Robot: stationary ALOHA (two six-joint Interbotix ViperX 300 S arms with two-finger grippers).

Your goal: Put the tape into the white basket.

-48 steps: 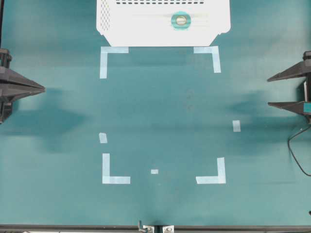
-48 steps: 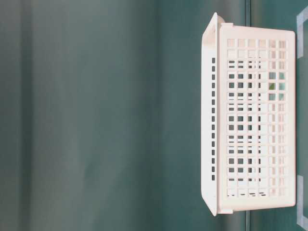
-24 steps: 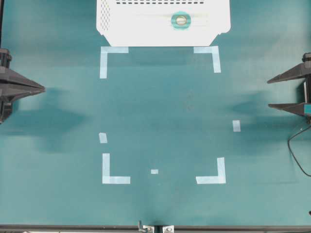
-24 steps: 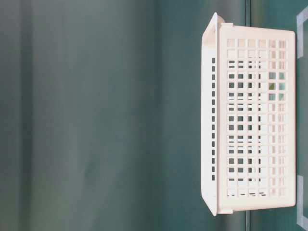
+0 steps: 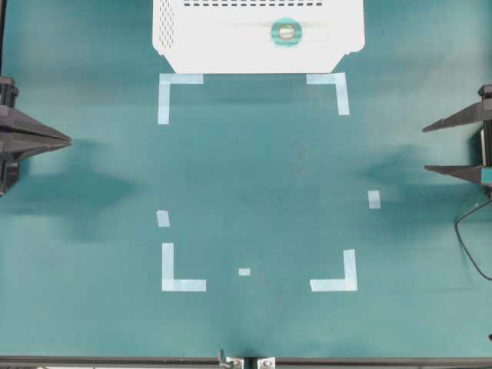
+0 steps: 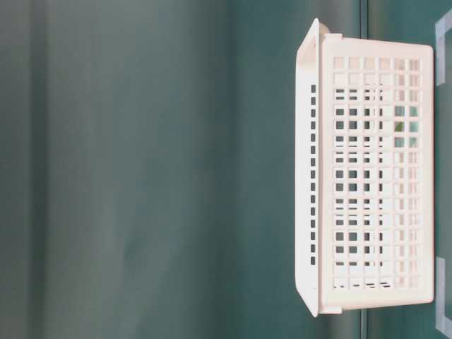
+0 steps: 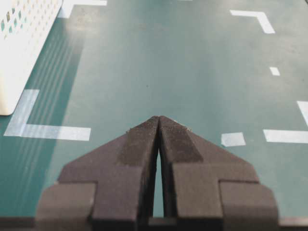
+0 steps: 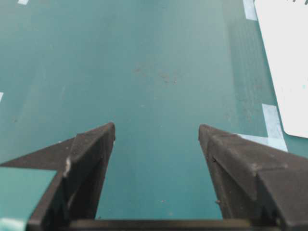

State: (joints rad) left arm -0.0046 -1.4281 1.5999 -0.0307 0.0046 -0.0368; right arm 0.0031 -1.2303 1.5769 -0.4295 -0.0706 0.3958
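Observation:
The tape (image 5: 287,31), a small light-teal ring with a tan core, lies on the floor of the white basket (image 5: 184,46) at the table's far edge, right of the basket's middle. The table-level view shows the white basket (image 6: 374,183) from the side, with a teal patch behind its perforated wall. My left gripper (image 5: 68,141) is at the table's left edge, shut with nothing in it; its tips meet in the left wrist view (image 7: 158,118). My right gripper (image 5: 427,147) hangs at the right edge, open and empty, with bare mat between its fingers (image 8: 157,131).
Pale-blue corner marks (image 5: 181,84) outline a rectangle on the teal mat, with small strips (image 5: 373,199) beside it. A black cable (image 5: 470,246) loops at the right edge. The basket's corner (image 7: 19,48) shows in the left wrist view and its wall (image 8: 286,62) in the right.
My right gripper has stayed in place at the right edge. The tape, the basket and the left gripper have not moved.

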